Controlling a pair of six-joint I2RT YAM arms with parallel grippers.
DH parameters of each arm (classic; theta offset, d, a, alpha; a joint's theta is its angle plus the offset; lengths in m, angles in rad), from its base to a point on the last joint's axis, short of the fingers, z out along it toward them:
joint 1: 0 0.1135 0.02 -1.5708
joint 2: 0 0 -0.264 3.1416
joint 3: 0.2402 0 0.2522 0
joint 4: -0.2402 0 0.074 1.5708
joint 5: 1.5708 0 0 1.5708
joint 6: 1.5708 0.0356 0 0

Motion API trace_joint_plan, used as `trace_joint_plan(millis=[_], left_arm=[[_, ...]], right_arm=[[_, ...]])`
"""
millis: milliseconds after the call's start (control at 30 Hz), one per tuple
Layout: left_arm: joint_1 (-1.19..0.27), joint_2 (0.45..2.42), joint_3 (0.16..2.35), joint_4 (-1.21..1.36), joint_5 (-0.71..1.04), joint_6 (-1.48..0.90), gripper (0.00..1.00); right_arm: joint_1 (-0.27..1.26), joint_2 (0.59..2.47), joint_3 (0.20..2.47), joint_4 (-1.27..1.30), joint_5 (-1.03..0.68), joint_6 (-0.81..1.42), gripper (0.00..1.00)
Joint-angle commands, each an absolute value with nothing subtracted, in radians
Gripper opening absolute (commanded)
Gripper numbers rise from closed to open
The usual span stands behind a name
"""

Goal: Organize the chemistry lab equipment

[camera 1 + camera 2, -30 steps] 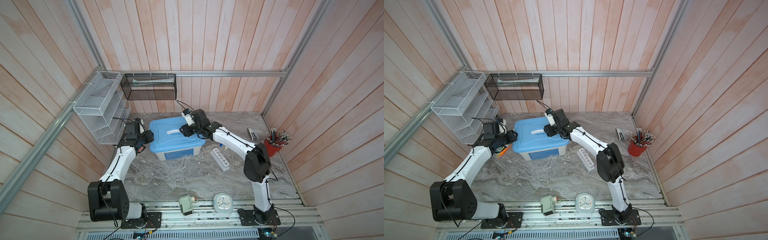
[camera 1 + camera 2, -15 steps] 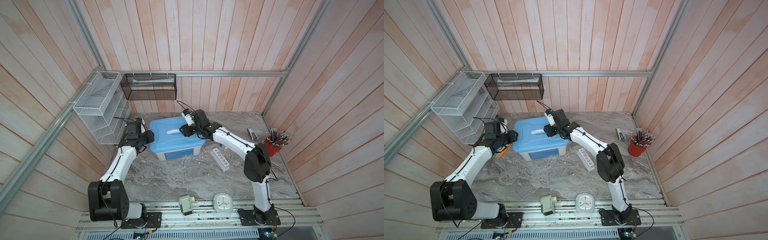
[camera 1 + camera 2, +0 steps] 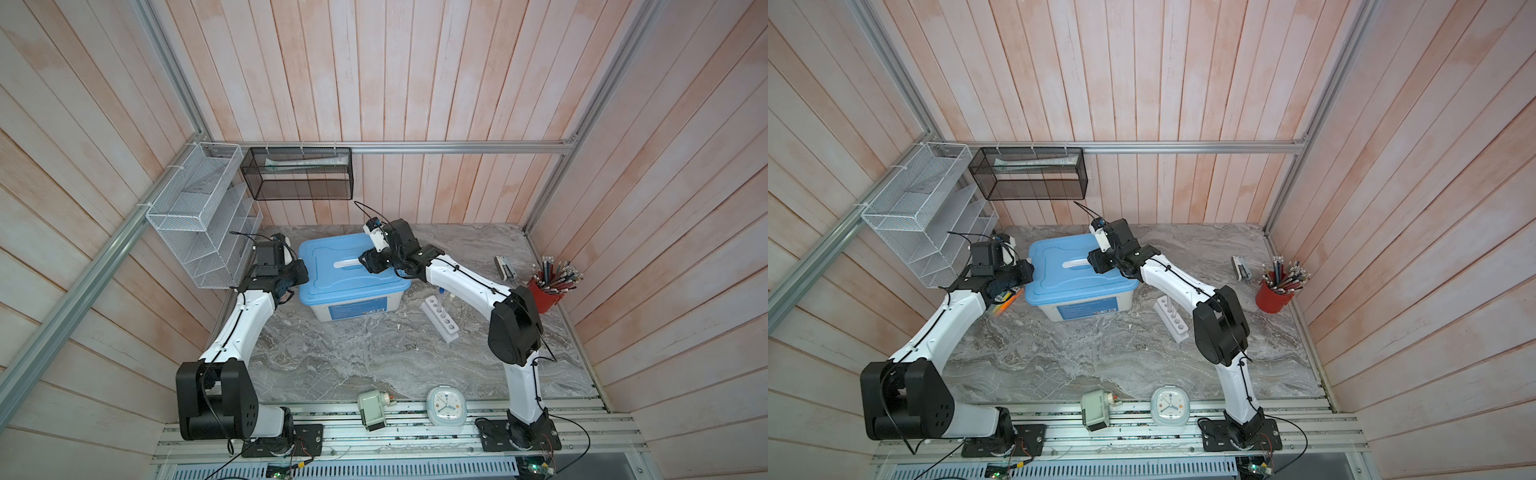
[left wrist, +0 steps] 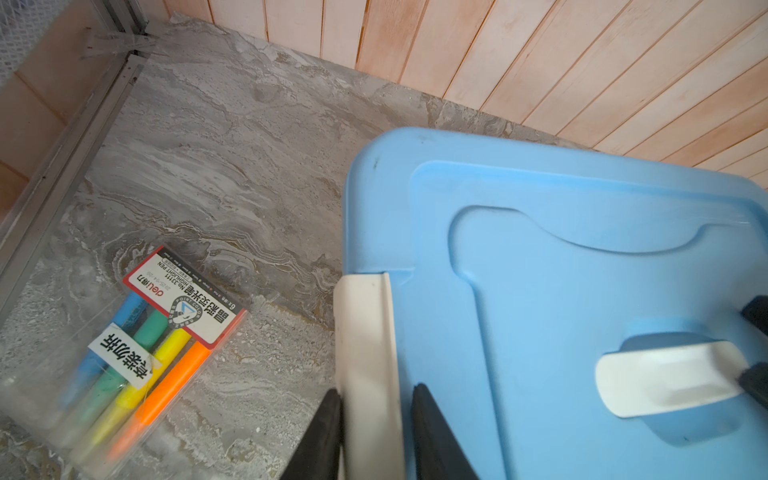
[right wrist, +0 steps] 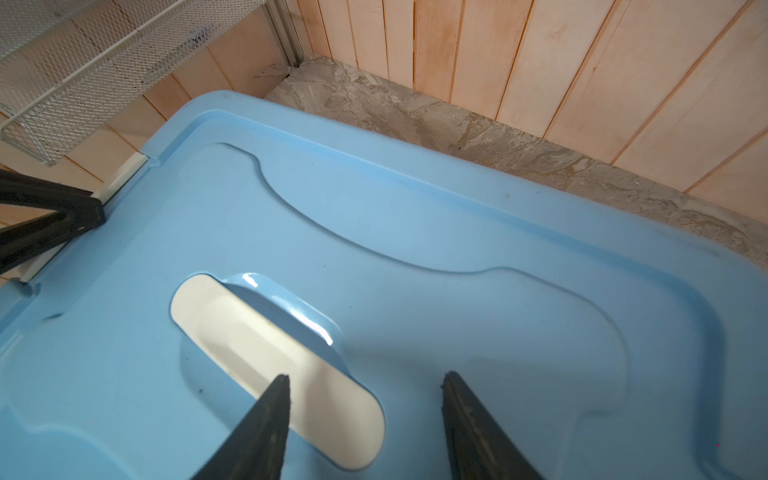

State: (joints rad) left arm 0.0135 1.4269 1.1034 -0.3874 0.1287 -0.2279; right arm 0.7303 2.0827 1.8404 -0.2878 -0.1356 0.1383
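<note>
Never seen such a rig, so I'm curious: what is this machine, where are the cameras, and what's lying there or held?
A left arm and a right arm work at a table, each ending in a two-fingered gripper. The top views look down; each wrist view comes from a camera on one arm. On the table are a blue-lidded box, a white rack, a red pencil cup and a highlighter pack. The left gripper has a finger each side of the box's white latch; a firm grip I cannot confirm. The right gripper is open above the lid's handle, holding nothing.
</note>
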Motion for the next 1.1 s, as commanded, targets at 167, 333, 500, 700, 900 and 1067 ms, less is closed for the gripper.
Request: trace_joint_plan(millis=[167, 333, 500, 700, 900, 1067], left_arm=[[0.0, 1.455, 1.136, -0.439, 0.118, -0.214, 0.3], [0.0, 1.426, 1.148, -0.435, 0.121, -0.213, 0.32], [0.0, 1.359, 1.115, -0.388, 0.114, -0.215, 0.45], [0.002, 1.211, 1.024, -0.264, 0.124, -0.208, 0.6], [0.008, 1.041, 0.905, -0.12, 0.059, -0.203, 0.75], [0.017, 0.913, 0.792, 0.013, 0.017, -0.23, 0.95]], right_arm=[[0.729, 2.115, 1.787, -0.422, -0.159, 0.163, 0.59], [0.727, 2.114, 1.789, -0.419, -0.164, 0.164, 0.59], [0.724, 2.119, 1.806, -0.431, -0.157, 0.154, 0.59], [0.712, 2.113, 1.846, -0.45, -0.137, 0.137, 0.59], [0.7, 2.098, 1.919, -0.472, -0.168, 0.109, 0.59], [0.683, 2.04, 1.953, -0.44, -0.15, 0.085, 0.61]])
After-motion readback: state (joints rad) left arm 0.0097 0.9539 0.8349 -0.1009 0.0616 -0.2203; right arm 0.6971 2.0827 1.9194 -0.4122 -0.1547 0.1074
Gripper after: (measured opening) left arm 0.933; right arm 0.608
